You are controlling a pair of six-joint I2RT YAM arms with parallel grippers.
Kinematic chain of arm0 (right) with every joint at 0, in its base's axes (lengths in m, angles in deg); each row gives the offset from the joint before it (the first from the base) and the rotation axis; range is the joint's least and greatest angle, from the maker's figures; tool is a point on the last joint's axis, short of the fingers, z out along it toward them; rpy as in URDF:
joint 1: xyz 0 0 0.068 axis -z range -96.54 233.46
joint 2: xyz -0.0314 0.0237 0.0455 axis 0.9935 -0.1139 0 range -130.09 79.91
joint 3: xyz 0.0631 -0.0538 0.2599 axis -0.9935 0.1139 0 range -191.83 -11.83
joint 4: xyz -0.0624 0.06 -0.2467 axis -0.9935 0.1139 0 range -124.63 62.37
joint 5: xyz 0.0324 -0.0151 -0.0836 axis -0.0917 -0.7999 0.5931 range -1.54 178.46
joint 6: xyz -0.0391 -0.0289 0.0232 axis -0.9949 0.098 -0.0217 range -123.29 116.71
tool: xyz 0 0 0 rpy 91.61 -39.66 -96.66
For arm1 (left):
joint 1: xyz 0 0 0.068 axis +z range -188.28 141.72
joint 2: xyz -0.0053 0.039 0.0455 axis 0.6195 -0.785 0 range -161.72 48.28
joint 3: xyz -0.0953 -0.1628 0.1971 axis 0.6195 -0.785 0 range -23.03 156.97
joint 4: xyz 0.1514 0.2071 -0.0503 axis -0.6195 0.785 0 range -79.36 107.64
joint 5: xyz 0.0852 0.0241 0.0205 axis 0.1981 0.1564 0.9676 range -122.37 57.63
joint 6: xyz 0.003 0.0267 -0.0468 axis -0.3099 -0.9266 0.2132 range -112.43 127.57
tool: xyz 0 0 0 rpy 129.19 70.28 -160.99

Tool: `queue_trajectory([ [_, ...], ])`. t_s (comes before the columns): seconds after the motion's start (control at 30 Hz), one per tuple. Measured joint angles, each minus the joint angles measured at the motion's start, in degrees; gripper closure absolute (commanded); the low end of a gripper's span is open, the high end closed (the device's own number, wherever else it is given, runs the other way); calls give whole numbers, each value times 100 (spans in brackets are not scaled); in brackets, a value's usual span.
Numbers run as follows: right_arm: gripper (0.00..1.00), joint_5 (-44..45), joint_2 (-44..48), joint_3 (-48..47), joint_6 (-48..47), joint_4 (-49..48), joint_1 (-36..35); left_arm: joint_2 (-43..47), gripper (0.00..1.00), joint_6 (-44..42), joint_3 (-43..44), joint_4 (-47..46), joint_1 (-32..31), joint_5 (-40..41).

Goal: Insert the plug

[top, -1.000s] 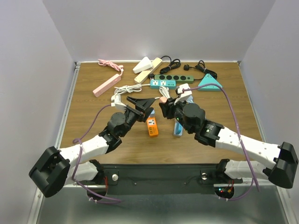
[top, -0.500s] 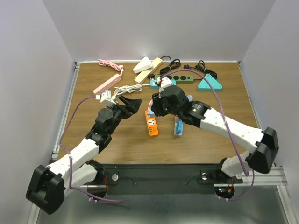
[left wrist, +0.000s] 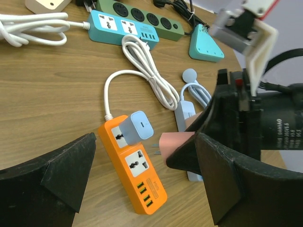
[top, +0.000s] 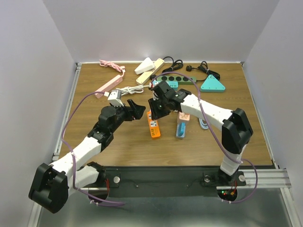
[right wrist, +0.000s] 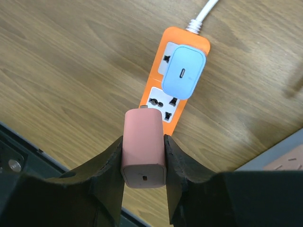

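Wooden tabletop (top: 94,137), cluttered with strips and cables beyond both arms. Right pincer (right wrist: 143,156) was clamped on the pink plug (right wrist: 142,142), holding it by its flat sides. The plug hung just above the orange power strip (left wrist: 137,182), apart from it and not seated. The free socket (right wrist: 162,105) sat directly ahead of that pincer's tips, and the blue adapter (right wrist: 184,71) filled the next socket beyond. Left pincer (top: 134,109) was spread wide with nothing in it, and the strip lay ahead of it, untouched. Risks, my read: nothing pinned the strip, so a push could skate it across the wood. The plug looked angled to the socket face, so the prongs could catch the rim. The blue adapter was close enough to foul the plug body. Versus half a second earlier, the right arm had folded in and its elbow had swung toward centre. That had brought its pincer down closer over the strip. The left pincer had edged slightly toward the strip, which had not shifted.
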Motion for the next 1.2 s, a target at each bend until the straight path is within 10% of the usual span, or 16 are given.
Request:
queue_trajectory([
  [1.2,100,142,-1167,-833,-219,1217,24,-4,4,-540,2,118,39,15],
])
